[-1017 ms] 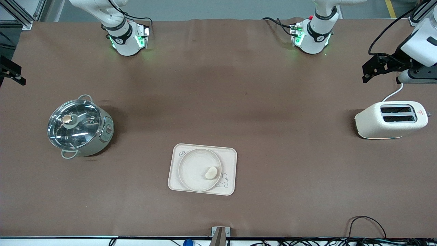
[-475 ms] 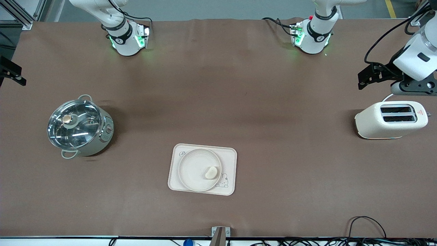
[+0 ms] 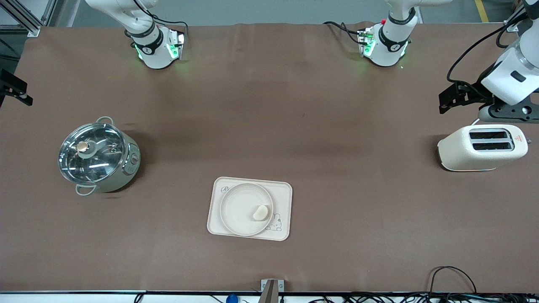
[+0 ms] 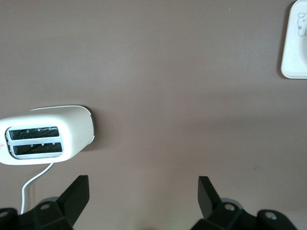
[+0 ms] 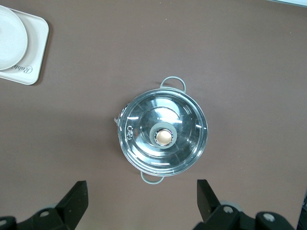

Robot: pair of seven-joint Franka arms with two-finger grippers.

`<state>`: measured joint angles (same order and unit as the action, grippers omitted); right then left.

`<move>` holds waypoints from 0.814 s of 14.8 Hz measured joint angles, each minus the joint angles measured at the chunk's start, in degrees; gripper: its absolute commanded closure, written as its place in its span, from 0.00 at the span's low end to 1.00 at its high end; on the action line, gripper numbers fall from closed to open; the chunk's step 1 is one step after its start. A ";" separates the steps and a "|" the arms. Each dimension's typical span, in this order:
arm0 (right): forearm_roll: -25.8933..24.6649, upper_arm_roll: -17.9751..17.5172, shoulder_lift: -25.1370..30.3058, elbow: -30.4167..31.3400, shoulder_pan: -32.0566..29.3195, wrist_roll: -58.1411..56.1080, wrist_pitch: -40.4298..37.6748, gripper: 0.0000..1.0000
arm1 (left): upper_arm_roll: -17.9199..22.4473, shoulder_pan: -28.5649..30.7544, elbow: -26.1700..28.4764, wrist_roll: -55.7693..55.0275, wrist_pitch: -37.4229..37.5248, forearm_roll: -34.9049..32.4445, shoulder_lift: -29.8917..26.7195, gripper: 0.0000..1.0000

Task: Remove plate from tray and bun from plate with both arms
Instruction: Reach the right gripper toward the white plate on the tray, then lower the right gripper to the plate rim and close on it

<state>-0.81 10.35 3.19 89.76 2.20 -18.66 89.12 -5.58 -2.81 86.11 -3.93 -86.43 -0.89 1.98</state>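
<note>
The tray (image 3: 249, 208) lies near the table's edge closest to the front camera, about midway along that edge, with its long axis parallel to the edge. The plate (image 3: 246, 209) sits on the tray, offset toward the right arm's end and covering most of the tray floor. The bun (image 3: 260, 212) rests on the plate, close to the rim on the side toward the left arm's end, with its long axis tilted diagonally. Neither removal step has begun.

Farther from the camera, a lidded steel pot (image 3: 97, 156) stands toward the right arm's end of the table. A cream two-slot toaster (image 3: 482, 147) stands toward the left arm's end.

The left gripper (image 3: 447, 97) hangs above the table near the toaster, at the left arm's end. In the left wrist view its fingers (image 4: 76, 194) stand wide apart and hold nothing. The tray corner shows well away from them.

The right gripper (image 5: 141, 201) is over the pot. Its fingers stand wide apart and empty.

Key relation: the tray lies between the two grippers and well apart from both. Judged from this layout, the bun's side of the plate faces the left arm and the bare side faces the right arm, which suggests the split of work.
</note>
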 measured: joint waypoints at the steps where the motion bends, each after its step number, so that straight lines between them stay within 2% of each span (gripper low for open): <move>1: 0.01 -0.05 0.00 0.00 0.07 0.00 0.01 0.00 | 0.00 0.12 -0.03 0.00 0.00 0.23 0.00 0.00; 4: 0.36 -0.10 -0.01 0.00 0.47 0.01 0.32 0.00 | 0.00 0.14 -0.03 0.00 0.00 0.41 0.03 0.00; 7: 3.19 -0.21 -0.87 0.16 2.24 3.18 1.00 0.00 | 0.03 0.22 -0.05 0.00 0.00 0.41 0.13 0.00; 12: 9.99 -0.73 -9.30 1.03 8.11 9.48 7.27 0.00 | 0.18 0.31 -0.22 0.00 -1.03 0.41 1.04 0.00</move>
<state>9.18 9.62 -6.11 90.79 10.31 -9.18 96.39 -5.41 -2.50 85.89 -3.94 -87.46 -0.48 3.03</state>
